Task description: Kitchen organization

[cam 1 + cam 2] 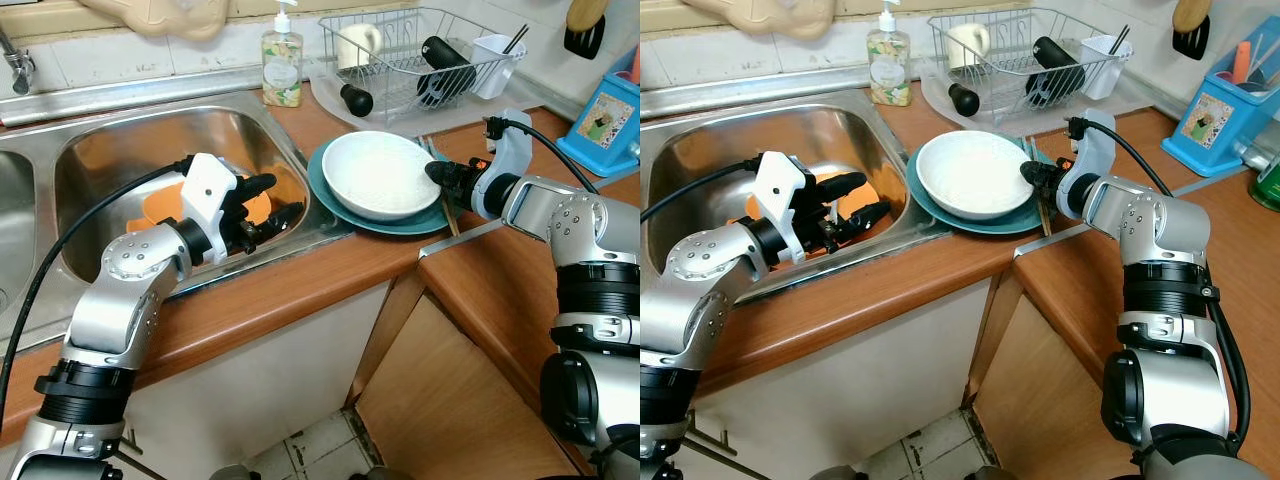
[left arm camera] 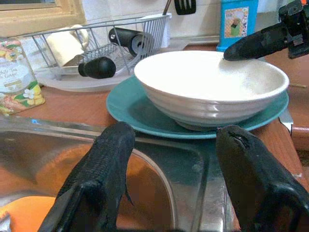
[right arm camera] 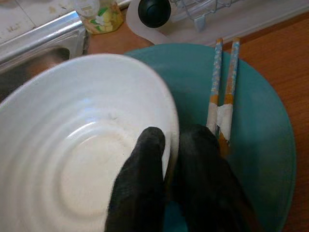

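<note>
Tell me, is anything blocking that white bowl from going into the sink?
Yes, the left gripper is. The right gripper pinches the bowl rim; the bowl sits on a teal plate beside the sink. The left gripper hovers open over the basin, in the direct path.

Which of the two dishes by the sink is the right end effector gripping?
The white ribbed ceramic bowl: the right end effector pinches its rim, while the teal round plate only sits underneath it.

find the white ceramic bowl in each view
Left eye: white ceramic bowl right of centre, on round teal plate.
Right eye: centre.
Left wrist: upper right.
Right wrist: left half, right pincer on its rim.
Shared landmark: the plate.
</note>
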Available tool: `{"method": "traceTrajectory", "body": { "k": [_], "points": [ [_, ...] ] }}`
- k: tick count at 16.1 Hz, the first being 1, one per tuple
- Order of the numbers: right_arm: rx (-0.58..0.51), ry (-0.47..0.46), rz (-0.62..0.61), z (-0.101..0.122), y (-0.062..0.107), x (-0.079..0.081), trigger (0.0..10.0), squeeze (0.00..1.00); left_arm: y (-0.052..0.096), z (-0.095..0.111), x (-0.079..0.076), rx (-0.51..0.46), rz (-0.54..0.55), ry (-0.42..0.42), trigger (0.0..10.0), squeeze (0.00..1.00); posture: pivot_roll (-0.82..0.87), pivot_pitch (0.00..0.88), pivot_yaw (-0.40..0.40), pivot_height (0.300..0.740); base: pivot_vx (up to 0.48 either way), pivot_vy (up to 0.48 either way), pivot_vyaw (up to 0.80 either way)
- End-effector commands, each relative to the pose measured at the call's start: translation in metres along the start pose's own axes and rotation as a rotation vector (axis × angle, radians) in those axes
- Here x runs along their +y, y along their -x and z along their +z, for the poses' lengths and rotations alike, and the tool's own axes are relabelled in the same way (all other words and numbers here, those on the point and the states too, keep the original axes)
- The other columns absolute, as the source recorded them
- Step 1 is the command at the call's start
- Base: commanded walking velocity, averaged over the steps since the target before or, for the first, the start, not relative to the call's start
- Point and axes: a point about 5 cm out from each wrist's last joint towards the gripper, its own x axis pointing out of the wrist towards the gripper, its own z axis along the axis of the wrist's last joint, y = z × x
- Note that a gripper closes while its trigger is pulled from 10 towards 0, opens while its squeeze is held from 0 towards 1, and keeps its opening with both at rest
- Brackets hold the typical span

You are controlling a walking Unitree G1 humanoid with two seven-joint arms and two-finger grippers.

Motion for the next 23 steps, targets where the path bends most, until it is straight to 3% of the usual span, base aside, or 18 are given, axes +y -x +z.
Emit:
{"method": "traceTrajectory", "body": {
  "k": [1, 4, 8, 9, 10, 12, 13, 14, 16, 20, 23],
  "points": [
    [0.000, -0.007, 0.010, 0.002, -0.001, 0.002, 0.0, 0.00, -0.003, 0.005, -0.001, -0.009, 0.004, -0.011, 10.0, 0.00, -0.15, 0.000, -0.036, 0.740, 0.000, 0.000, 0.00],
    [-0.009, -0.006, 0.014, 0.002, -0.002, 0.003, 0.0, 0.00, -0.006, 0.004, 0.003, -0.005, 0.062, -0.002, 10.0, 0.00, -0.14, 0.000, -0.034, 0.740, 0.000, 0.000, 0.00],
    [-0.085, 0.018, 0.041, 0.010, -0.001, 0.008, 0.0, 0.00, -0.010, 0.008, 0.010, -0.045, 0.158, 0.081, 10.0, 0.00, -0.14, 0.000, -0.031, 0.740, 0.000, 0.000, 0.00],
    [-0.101, 0.025, 0.055, 0.012, 0.001, 0.011, 0.0, 0.00, -0.012, 0.011, 0.010, -0.069, 0.162, 0.116, 10.0, 0.38, -0.14, 0.000, -0.030, 0.740, 0.000, 0.000, 0.00],
    [-0.128, 0.036, 0.069, 0.015, 0.002, 0.014, 0.0, 0.00, -0.013, 0.013, 0.009, -0.084, 0.164, 0.144, 10.0, 1.00, -0.14, 0.000, -0.030, 0.740, 0.000, 0.000, 0.00],
    [-0.214, 0.090, 0.107, 0.027, 0.007, 0.025, 0.0, 0.00, -0.018, 0.017, 0.008, -0.122, 0.186, 0.248, 10.0, 1.00, -0.14, 0.000, -0.023, 0.740, 0.000, 0.000, 0.00],
    [-0.237, 0.107, 0.121, 0.030, 0.008, 0.029, 0.0, 0.00, -0.020, 0.017, 0.007, -0.131, 0.172, 0.299, 10.0, 0.22, -0.14, 0.000, -0.022, 0.740, 0.000, 0.000, 0.00],
    [-0.250, 0.116, 0.128, 0.032, 0.009, 0.030, 0.0, 0.00, -0.021, 0.016, 0.005, -0.130, 0.156, 0.321, 10.0, 0.00, -0.14, 0.000, -0.022, 0.740, 0.000, 0.000, 0.00],
    [-0.308, 0.166, 0.170, 0.040, 0.013, 0.041, 0.0, 0.00, -0.030, 0.014, -0.002, -0.125, 0.106, 0.407, 10.0, 0.00, -0.14, 0.000, -0.016, 0.740, 0.000, 0.000, 0.00],
    [-0.358, 0.188, 0.221, 0.044, 0.018, 0.051, 0.0, 0.00, -0.036, 0.010, -0.001, -0.104, 0.140, 0.431, 10.0, 0.00, -0.14, 0.000, -0.012, 0.740, 0.000, 0.000, 0.00],
    [-0.392, 0.201, 0.334, 0.046, 0.026, 0.065, 0.0, 0.00, -0.041, 0.009, 0.000, -0.129, 0.150, 0.523, 10.0, 0.00, -0.14, 0.000, -0.012, 0.740, 0.000, 0.000, 0.00]
  ]
}}
